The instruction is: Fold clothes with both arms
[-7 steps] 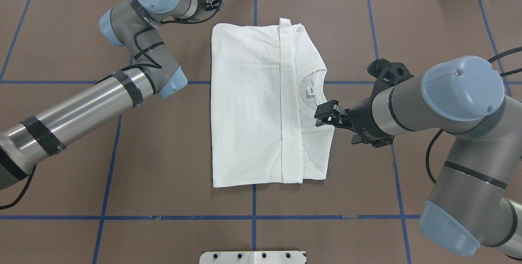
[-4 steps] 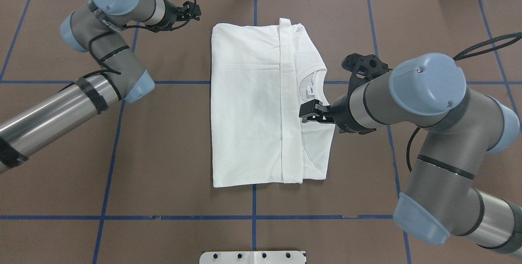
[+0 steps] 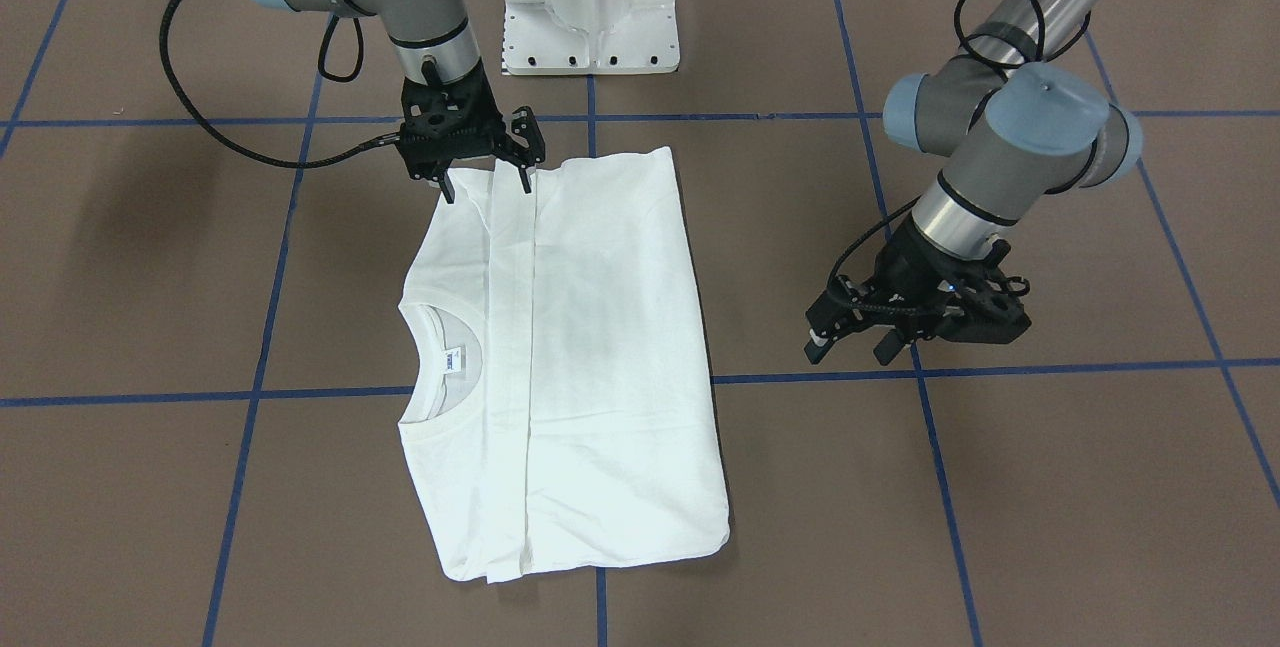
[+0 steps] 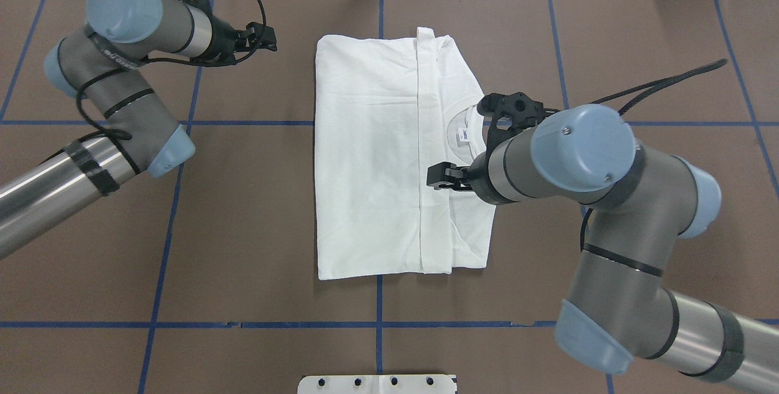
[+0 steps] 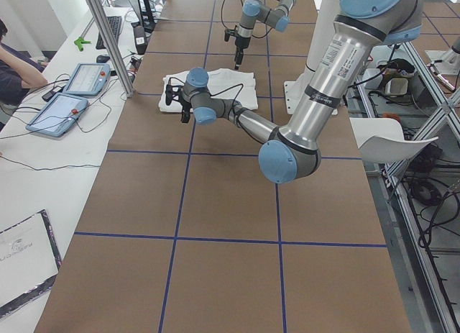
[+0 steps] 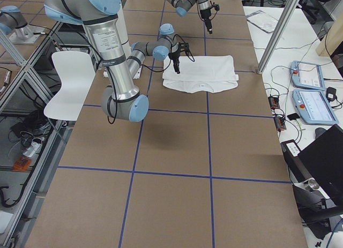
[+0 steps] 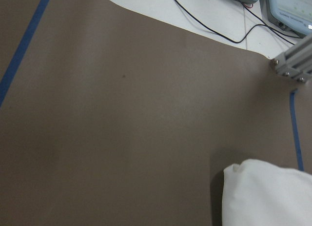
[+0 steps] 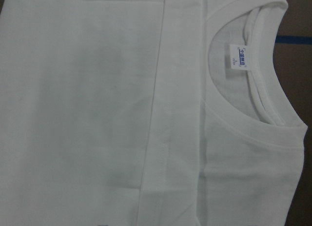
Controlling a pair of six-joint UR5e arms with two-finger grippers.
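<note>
You have bare table (image 4: 243,217) all round the shirt (image 4: 365,156); the right gripper (image 4: 439,176) hangs over its collar half.

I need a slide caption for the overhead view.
Folded white shirt on table; right claw above it, left claw aside.

T-shirt (image 4: 371,156) flat on table (image 4: 243,229), right pincer (image 4: 435,176) above it, left pincer (image 4: 268,38) well apart leftward

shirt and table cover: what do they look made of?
Shirt: soft matte white knit, probably cotton jersey. It lies in soft creases, and the collar is a thicker stitched band.
Table cover: matte brown sheet with no gloss, likely paper or thin card. I cannot tell which.
</note>
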